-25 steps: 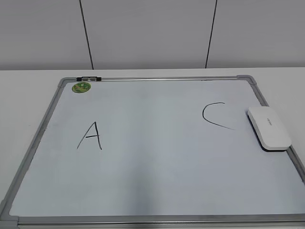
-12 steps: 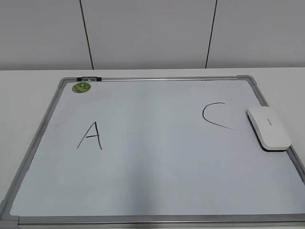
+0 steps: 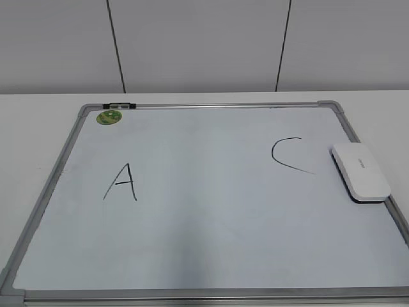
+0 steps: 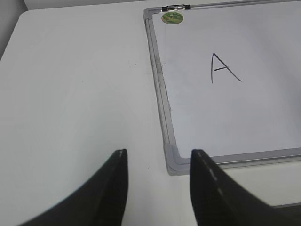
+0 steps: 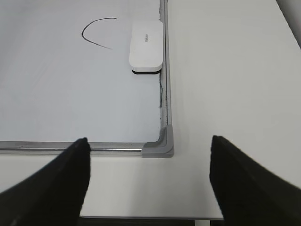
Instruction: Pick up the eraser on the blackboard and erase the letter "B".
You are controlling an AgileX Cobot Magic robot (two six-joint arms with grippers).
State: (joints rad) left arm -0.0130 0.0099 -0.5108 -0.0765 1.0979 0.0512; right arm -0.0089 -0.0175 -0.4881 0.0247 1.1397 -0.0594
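no "b" showed between the black handwritten "a" [image 3: 121, 182] and "c" [image 3: 289, 155] on the large white silver-framed dry-erase board [image 3: 211, 106], so the erasing looked done. the flat white plastic eraser [image 3: 360, 172] lay by its right edge, lettering unreadable. both the left gripper [image 4: 157, 186] and right gripper [image 5: 149, 181] hung spread, empty.
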